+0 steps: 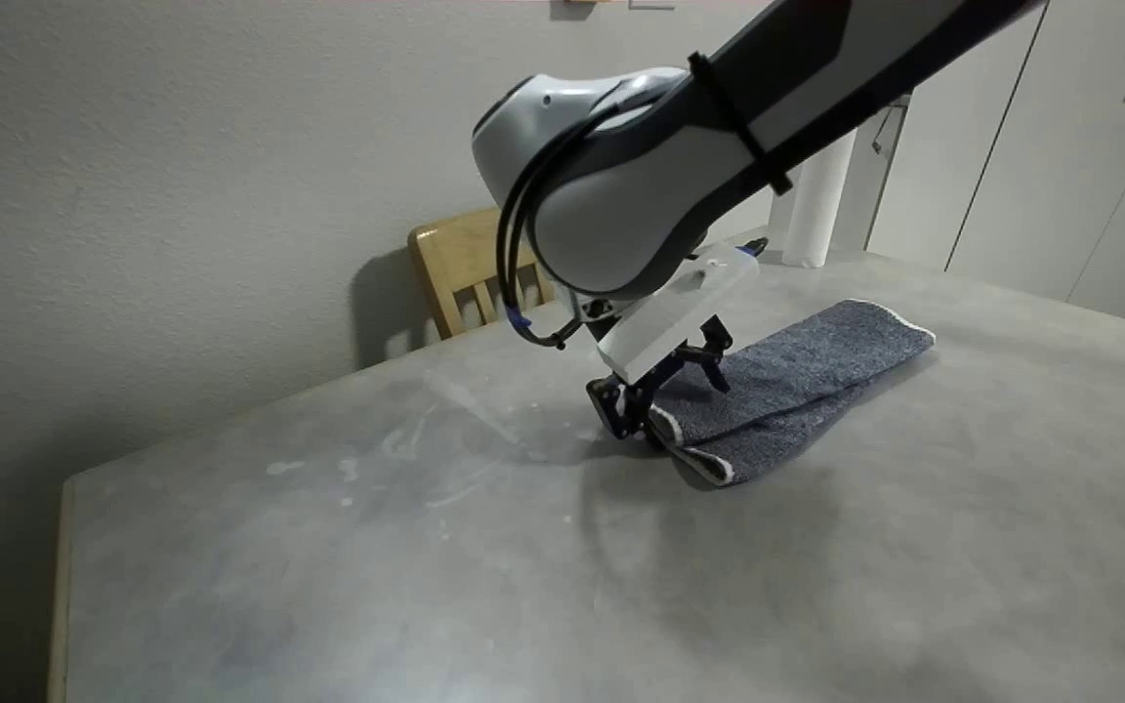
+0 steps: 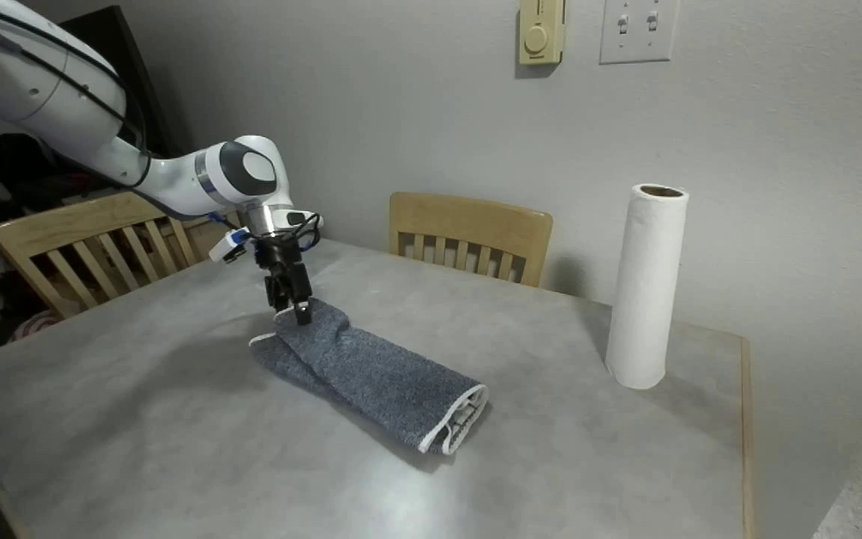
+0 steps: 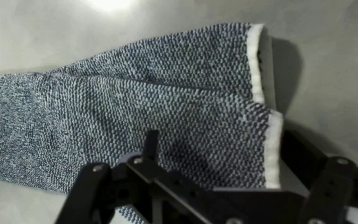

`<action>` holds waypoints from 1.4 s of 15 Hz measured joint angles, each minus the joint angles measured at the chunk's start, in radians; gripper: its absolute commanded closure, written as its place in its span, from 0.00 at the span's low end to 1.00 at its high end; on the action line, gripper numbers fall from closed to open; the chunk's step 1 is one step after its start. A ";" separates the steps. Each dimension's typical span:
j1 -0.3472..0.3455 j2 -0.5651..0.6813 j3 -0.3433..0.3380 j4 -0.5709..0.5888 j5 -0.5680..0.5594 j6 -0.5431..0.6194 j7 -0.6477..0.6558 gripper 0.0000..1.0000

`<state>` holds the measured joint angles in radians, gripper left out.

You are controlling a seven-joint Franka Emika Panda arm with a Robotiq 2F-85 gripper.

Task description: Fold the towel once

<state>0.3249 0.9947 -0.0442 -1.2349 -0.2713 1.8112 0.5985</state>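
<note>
In wrist view, towel (image 3: pixel 129 105) lies on bench (image 3: pixel 331 62), long axis running left to right, white-trimmed end pointing right. My hand (image 3: pixel 221 140), lower right, released: fingers (image 3: pixel 151 146) spread wide, one over towel, one beyond trimmed end.

No readable text; marks on beige wall unit (image 2: pixel 541 34) too small
</note>
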 measured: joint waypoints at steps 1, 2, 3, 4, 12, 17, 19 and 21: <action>-0.002 0.007 0.000 0.014 0.004 -0.004 -0.002 0.00; -0.002 0.012 0.000 0.024 0.006 -0.006 -0.003 0.25; -0.003 0.016 0.000 0.032 0.008 -0.007 -0.003 0.26; -0.003 0.022 0.000 0.043 0.010 -0.009 -0.003 0.34; 0.002 0.047 0.000 0.096 0.046 -0.019 0.001 0.90; 0.005 0.049 -0.001 0.094 0.046 -0.026 0.010 0.98; 0.005 0.049 -0.001 0.094 0.046 -0.025 0.009 0.98; 0.005 0.049 0.000 0.095 0.046 -0.020 0.001 0.98</action>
<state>0.3302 1.0435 -0.0447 -1.1404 -0.2251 1.7917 0.5999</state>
